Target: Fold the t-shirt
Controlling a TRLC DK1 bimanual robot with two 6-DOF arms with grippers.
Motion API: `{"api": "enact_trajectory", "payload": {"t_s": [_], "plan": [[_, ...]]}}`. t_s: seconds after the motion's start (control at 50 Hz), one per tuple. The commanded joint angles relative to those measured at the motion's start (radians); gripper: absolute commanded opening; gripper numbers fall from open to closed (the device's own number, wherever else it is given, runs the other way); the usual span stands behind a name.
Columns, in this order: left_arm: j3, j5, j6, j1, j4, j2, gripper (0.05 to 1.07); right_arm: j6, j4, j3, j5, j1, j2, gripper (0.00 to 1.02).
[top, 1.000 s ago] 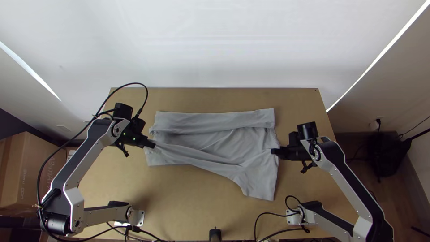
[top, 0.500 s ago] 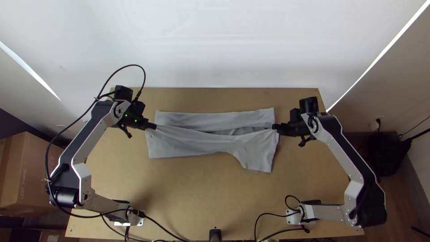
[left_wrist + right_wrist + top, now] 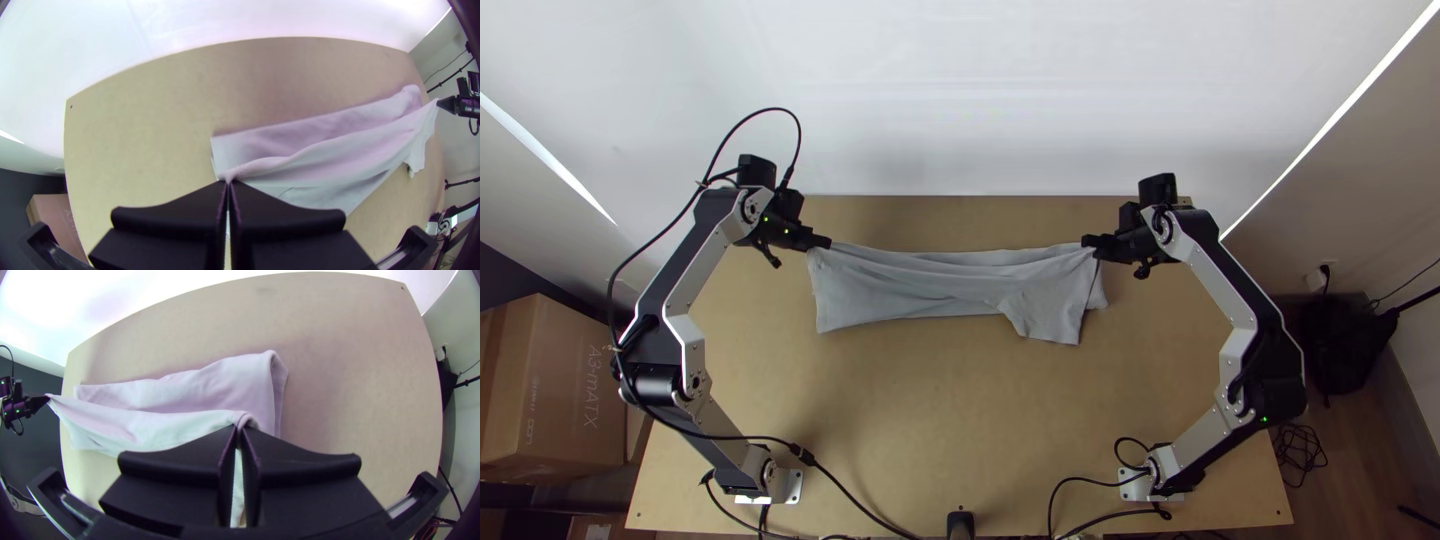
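Observation:
Near the table's far side, the left gripper (image 3: pixel 825 243) and the right gripper (image 3: pixel 1088 242) pinch opposite ends of the light grey t-shirt (image 3: pixel 910 284). The shirt is folded into a long strip across the table, its held layer lifted and hanging over the layer beneath, with a loose flap (image 3: pixel 1052 312) at the right. In the left wrist view the left gripper (image 3: pixel 228 184) is shut on a gathered corner of the t-shirt (image 3: pixel 320 145). In the right wrist view the right gripper (image 3: pixel 240 430) is shut on a bunched edge of the t-shirt (image 3: pixel 190 395).
Bare wood of the table (image 3: pixel 920 420) lies between the shirt and the near edge. A white wall (image 3: pixel 980 100) rises behind the far edge. Cables (image 3: pixel 850 500) run along the near edge, and a cardboard box (image 3: pixel 560 390) stands beyond the table's left side.
Both grippers have moved toward the far edge, carrying the shirt's held edge over the far strip. The shirt's near edge has drawn back from the near side, so it covers a narrower band.

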Motion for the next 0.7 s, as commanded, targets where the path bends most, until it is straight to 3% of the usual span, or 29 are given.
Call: {"api": "enact_trajectory", "payload": {"t_s": [0.0, 0.28, 0.4, 0.44, 0.48, 0.54, 0.6, 0.62, 0.68], "plan": [[0.087, 0.004, -0.015, 0.017, 0.011, 0.066, 0.08, -0.010, 0.002, 0.072, 0.009, -0.006, 0.064, 0.02], [0.189, 0.004, -0.011, 0.022, 0.031, 0.191, 0.08, -0.006, 0.002, 0.210, 0.009, -0.022, 0.220, 0.02], [0.170, 0.059, 0.003, 0.020, 0.065, 0.206, 0.11, -0.001, 0.002, 0.253, 0.014, -0.025, 0.280, 0.03], [0.161, 0.077, -0.001, 0.020, 0.074, 0.204, 0.23, 0.000, 0.002, 0.262, 0.019, -0.026, 0.289, 0.06], [0.153, 0.103, 0.000, 0.020, 0.074, 0.204, 0.40, 0.005, 0.001, 0.267, 0.019, -0.028, 0.295, 0.16], [0.137, 0.114, -0.008, 0.020, 0.094, 0.195, 0.73, 0.010, -0.001, 0.262, 0.019, -0.029, 0.294, 0.40], [0.117, 0.126, -0.011, 0.027, 0.111, 0.183, 0.95, 0.022, -0.009, 0.257, 0.019, -0.035, 0.285, 0.66], [0.104, 0.134, -0.014, 0.031, 0.125, 0.177, 1.01, 0.022, -0.013, 0.256, 0.019, -0.038, 0.280, 0.70], [0.069, 0.173, -0.024, 0.048, 0.154, 0.149, 1.02, 0.030, -0.015, 0.248, 0.019, -0.049, 0.258, 0.81]]}}
